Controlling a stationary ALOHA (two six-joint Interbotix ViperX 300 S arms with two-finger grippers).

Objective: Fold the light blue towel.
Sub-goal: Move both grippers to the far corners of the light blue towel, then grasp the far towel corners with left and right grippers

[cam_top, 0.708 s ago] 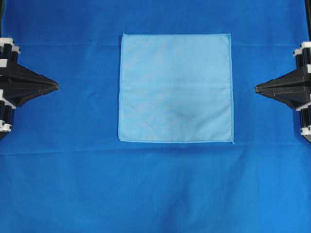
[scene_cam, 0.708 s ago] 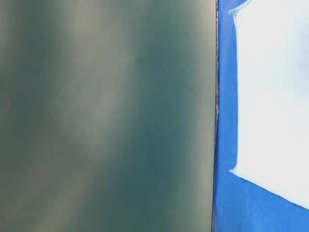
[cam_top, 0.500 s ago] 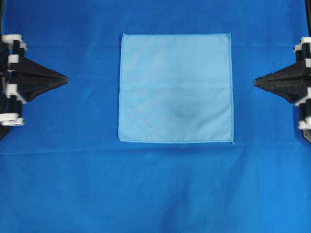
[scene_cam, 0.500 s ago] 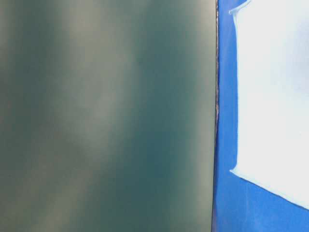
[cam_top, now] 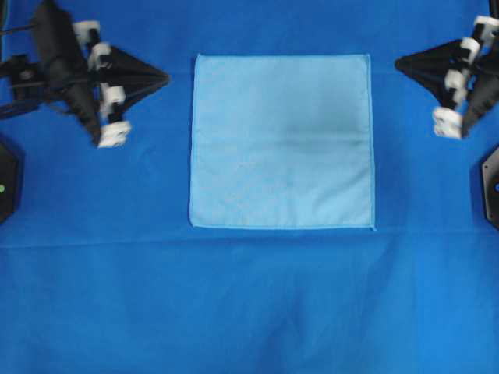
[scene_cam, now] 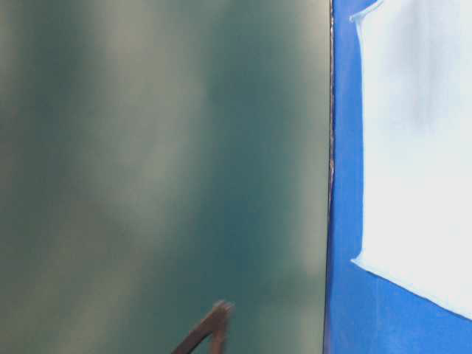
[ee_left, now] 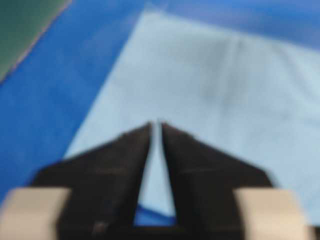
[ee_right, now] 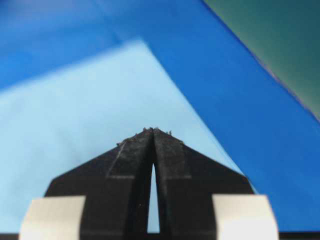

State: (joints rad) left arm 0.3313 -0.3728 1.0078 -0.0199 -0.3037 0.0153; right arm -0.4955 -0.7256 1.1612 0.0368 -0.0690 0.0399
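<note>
The light blue towel [cam_top: 281, 141] lies flat and fully spread in the upper middle of the darker blue table cloth [cam_top: 249, 304], a plain square with a thin stitched hem all round. A faint crease runs across it about halfway down, and a dim shadow sits near its centre. None of its corners is lifted or turned over. From the table-level view only a washed-out part of it with two corners shows, at the right edge, next to a strip of the table cloth and a wide blurred green surface [scene_cam: 162, 169].

The left gripper [cam_top: 165, 78] sits just beside the towel's upper left corner, apart from the hem, its tip pointing toward the cloth. In its wrist view the two black fingers [ee_left: 127, 160] stand a narrow slit apart at the tips, with nothing between them; the towel fills the space ahead and below.

The right gripper [cam_top: 398, 64] is near the towel's upper right corner, also clear of the hem and pointing inward. Its fingers [ee_right: 132, 165] meet at the tips, closed on nothing, with only a thin wedge of daylight further back. The towel's corner lies just under and ahead of them.

Both arms are a little smeared in the overhead view. A dark thin tip [scene_cam: 214, 324] shows at the bottom of the table-level view, too blurred to tell which arm it belongs to.
</note>
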